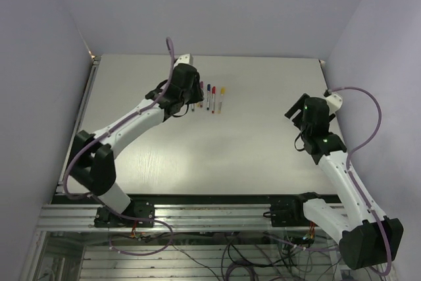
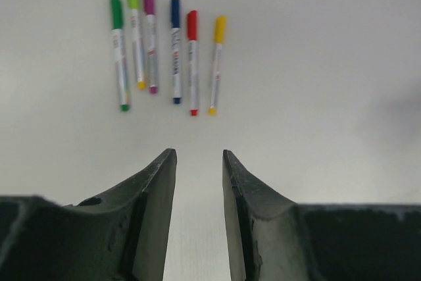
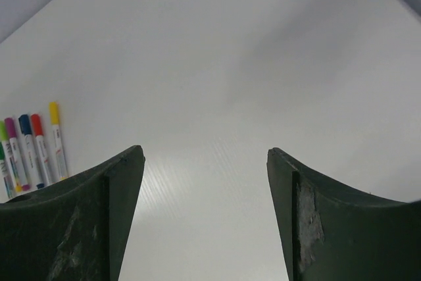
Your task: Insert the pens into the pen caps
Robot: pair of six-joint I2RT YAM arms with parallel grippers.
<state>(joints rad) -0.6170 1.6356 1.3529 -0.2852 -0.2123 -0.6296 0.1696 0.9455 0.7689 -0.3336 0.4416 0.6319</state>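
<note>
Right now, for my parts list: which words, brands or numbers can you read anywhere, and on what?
None can be read.
Thin white marker pens with coloured caps: dark and red print along the barrels, too small and blurred to read.
Flat white table: no markings.

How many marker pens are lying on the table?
6, side by side in one row. Left to right in the left wrist view: dark green pen, light green pen, purple pen, blue pen, red pen, yellow pen. None looks hidden.
</note>
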